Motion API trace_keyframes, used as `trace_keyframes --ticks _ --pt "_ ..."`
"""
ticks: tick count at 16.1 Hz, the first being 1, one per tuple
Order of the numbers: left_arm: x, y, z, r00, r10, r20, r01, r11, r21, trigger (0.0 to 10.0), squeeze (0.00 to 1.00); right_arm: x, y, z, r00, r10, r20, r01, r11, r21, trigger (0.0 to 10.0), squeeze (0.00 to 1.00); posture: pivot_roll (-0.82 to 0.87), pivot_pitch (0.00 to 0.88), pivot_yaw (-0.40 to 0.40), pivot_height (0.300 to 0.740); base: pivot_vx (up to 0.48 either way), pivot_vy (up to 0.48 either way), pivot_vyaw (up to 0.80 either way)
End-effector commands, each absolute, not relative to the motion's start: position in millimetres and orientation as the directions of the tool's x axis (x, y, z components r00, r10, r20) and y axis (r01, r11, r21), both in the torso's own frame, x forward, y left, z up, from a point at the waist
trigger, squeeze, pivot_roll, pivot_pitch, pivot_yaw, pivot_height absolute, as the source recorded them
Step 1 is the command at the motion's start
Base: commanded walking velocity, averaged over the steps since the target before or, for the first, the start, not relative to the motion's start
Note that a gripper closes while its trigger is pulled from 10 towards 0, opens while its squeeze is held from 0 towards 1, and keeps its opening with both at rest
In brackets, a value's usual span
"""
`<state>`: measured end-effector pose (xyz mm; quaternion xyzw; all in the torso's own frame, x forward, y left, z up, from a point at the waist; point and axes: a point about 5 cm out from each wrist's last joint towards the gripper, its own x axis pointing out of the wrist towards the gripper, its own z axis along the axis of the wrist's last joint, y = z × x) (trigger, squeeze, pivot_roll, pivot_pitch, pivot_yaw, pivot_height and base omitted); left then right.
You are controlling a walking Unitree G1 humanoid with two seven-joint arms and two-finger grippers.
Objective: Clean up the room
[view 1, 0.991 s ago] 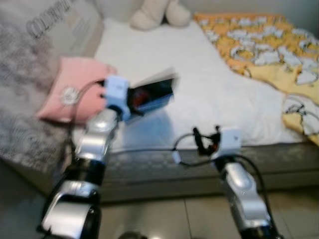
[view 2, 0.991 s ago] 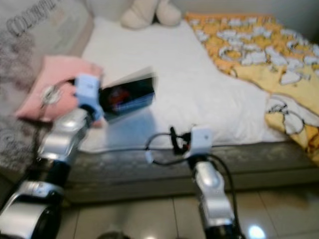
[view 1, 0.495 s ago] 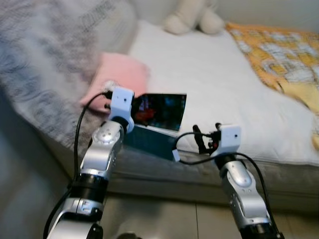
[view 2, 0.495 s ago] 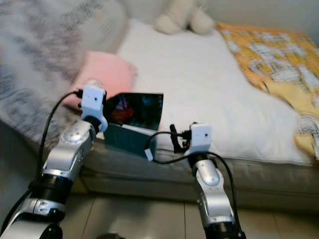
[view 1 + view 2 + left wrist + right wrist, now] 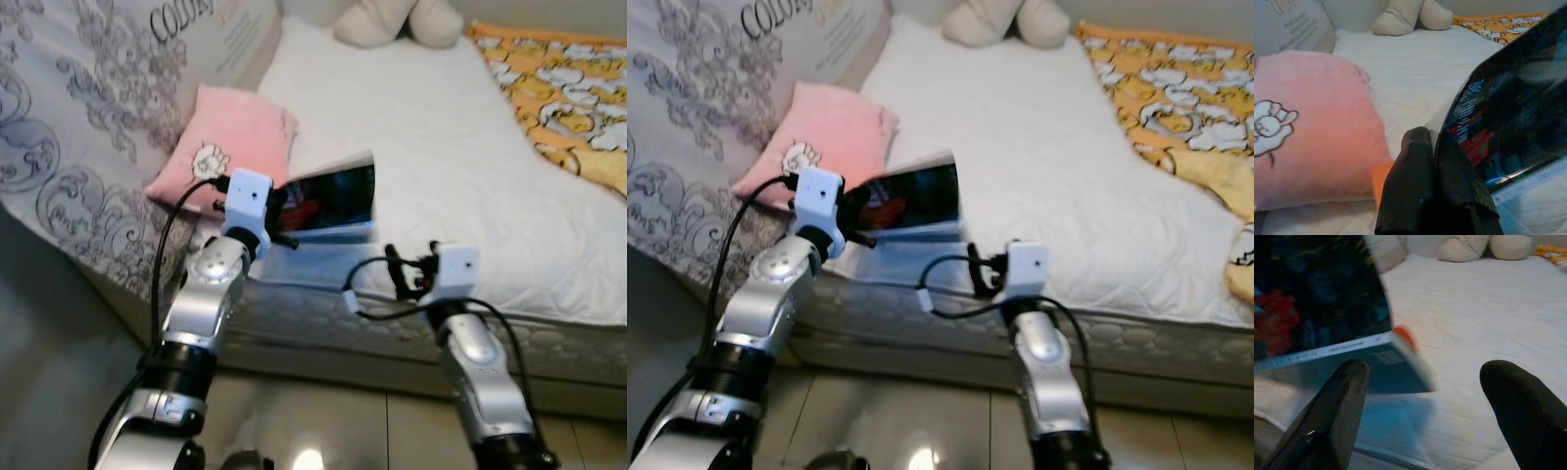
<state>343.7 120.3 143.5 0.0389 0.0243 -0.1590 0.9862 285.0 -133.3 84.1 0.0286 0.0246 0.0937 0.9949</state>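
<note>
left gripper [image 5: 1432,147]: fingers pressed together, pinching the book's corner, holding it above the bed's near edge
book [image 5: 328,201]: dark cover, tilting up off the white mattress [image 5: 441,147], just beside the pink pillow [image 5: 235,142]
right gripper [image 5: 1425,387]: fingers spread, hovering near the bed's near edge, just beside the book, gripping nothing
far edge: plush toy [image 5: 397,20] sitting there
right side of bed: orange blanket [image 5: 563,83] lying across

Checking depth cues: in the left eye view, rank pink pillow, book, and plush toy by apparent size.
1. Pink pillow
2. Book, held in the left gripper
3. Plush toy, partly cropped and farthest away, so its rank is unsure.
</note>
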Motion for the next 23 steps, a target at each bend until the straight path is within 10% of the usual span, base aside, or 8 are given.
trace_keyframes --ticks 1,23 --pt "345.7 117.8 165.0 0.945 -0.327 0.030 0.323 0.943 0.083 10.0 0.00 285.7 -135.0 84.2 0.982 0.186 -0.039 -0.184 0.981 0.059 10.0 0.00 0.02 0.000 -0.002 0.740 0.307 -0.368 0.00" --pt "392.3 117.7 193.7 0.934 -0.358 0.008 0.353 0.923 0.151 10.0 0.00 284.3 -130.9 81.6 0.976 0.212 -0.041 -0.210 0.976 0.057 10.0 0.00 0.01 0.000 0.010 0.740 0.431 -0.111 0.00"
